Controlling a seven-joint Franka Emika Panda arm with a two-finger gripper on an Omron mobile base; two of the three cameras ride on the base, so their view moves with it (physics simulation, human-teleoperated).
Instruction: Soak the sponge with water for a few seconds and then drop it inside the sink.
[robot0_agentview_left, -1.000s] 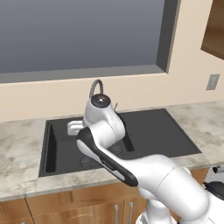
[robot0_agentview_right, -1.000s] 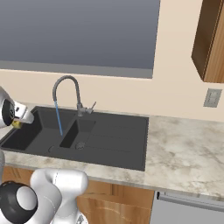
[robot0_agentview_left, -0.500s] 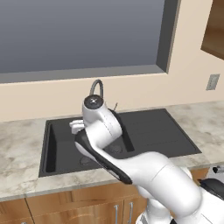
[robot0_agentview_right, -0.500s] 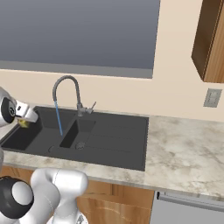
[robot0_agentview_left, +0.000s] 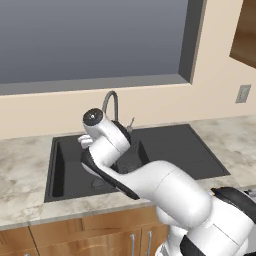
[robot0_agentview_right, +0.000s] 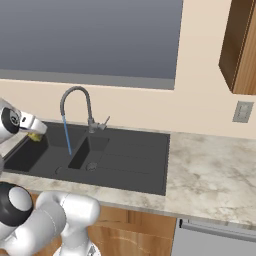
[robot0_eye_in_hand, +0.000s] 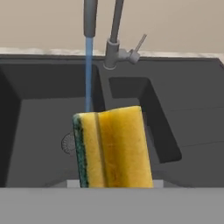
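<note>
hand view: sponge beside water

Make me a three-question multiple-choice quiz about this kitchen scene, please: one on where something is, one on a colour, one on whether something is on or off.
1. Where is the sponge?
A. held above the sink
B. lying on the counter
C. on the window sill

2. What colour is the sponge's thin scrub layer?
A. red
B. dark green
C. white

3. The faucet is:
A. off
B. running
C. broken off

Answers: 1 A, the hand view shows it held up over the left basin; 2 B, a green strip edges its yellow body; 3 B, blue water falls from the spout.
</note>
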